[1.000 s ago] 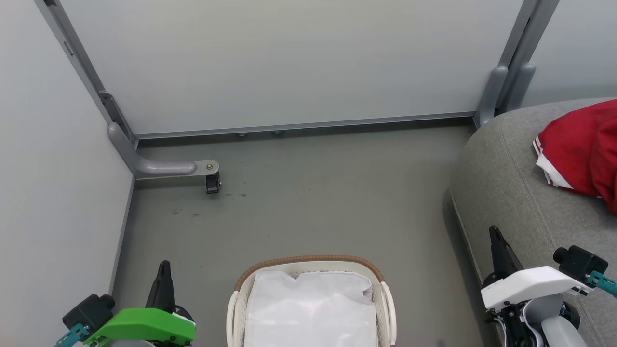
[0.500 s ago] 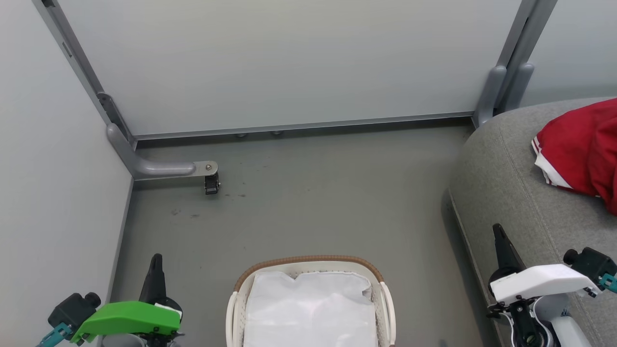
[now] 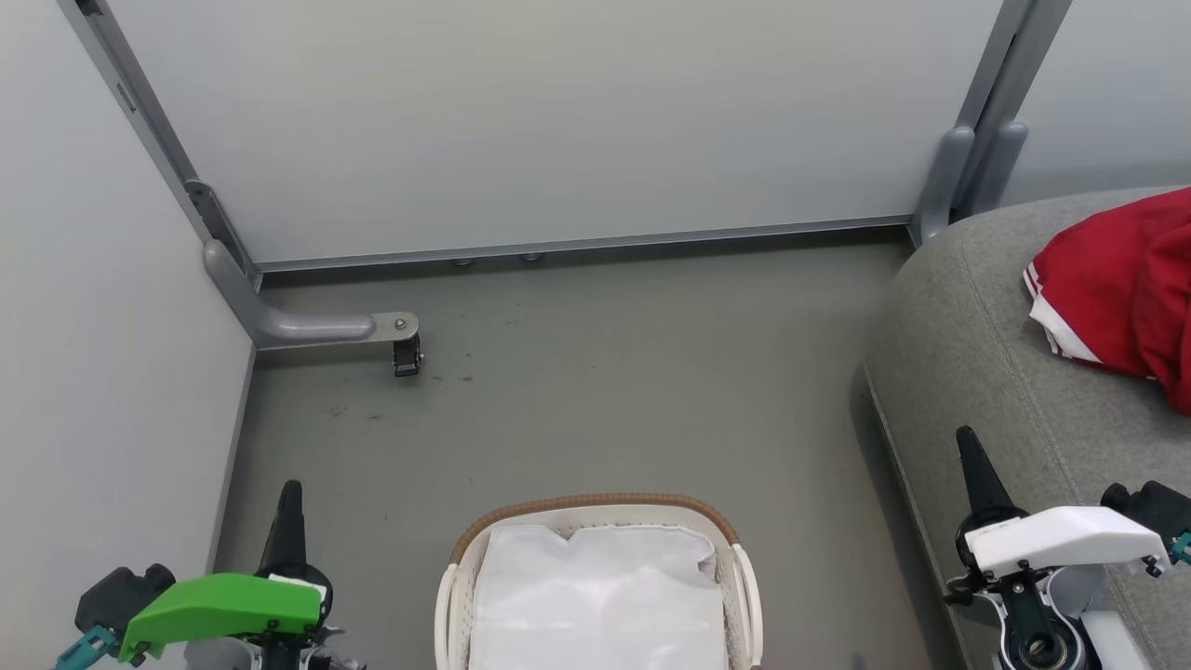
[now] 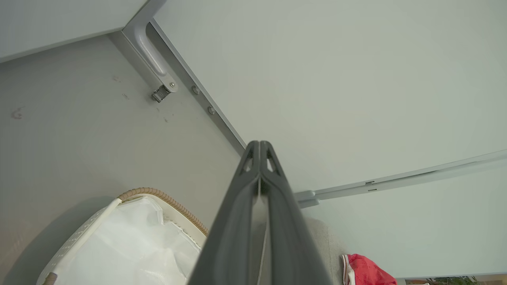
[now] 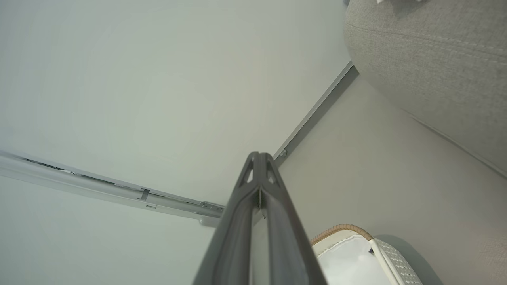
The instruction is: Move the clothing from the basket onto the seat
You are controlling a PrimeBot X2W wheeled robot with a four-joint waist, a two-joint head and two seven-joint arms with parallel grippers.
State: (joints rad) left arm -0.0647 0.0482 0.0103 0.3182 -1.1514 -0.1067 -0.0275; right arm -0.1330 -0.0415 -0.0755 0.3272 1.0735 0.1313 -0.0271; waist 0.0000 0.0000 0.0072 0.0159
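The red clothing (image 3: pixel 1117 288) lies bunched on the seat (image 3: pixel 986 372), well in from its rounded edge. The basket (image 3: pixel 595 504) on the floor (image 3: pixel 605 391) shows me nothing but its white liner (image 3: pixel 595 596). I judge the moving nearly or wholly done. What this step needs is a check, because I cannot tell whether anything red hides under the liner's folds. If something does, I should open one pincer wide and come straight down inside the rim. I should pinch only red fabric, never the liner, lift clear of the handles and then swing across to the seat.

My left pincer (image 4: pixel 260 158) is clenched on nothing, fingers pressed together along their length. My right pincer (image 5: pixel 259 166) is the same, empty and closed, just beside the seat's flank.

The seat is the big thing here: grey woven upholstery, soft and rounded, with a stitched seam following its curve. The floor is smooth and dull grey, lightly scuffed. The clothing is limp and creased, with a white panel and thin white stripe trim at its near edge. The basket is stiff perforated white plastic, oval, with a brown woven rim. Its liner is thin, wrinkled cloth that would snag easily.
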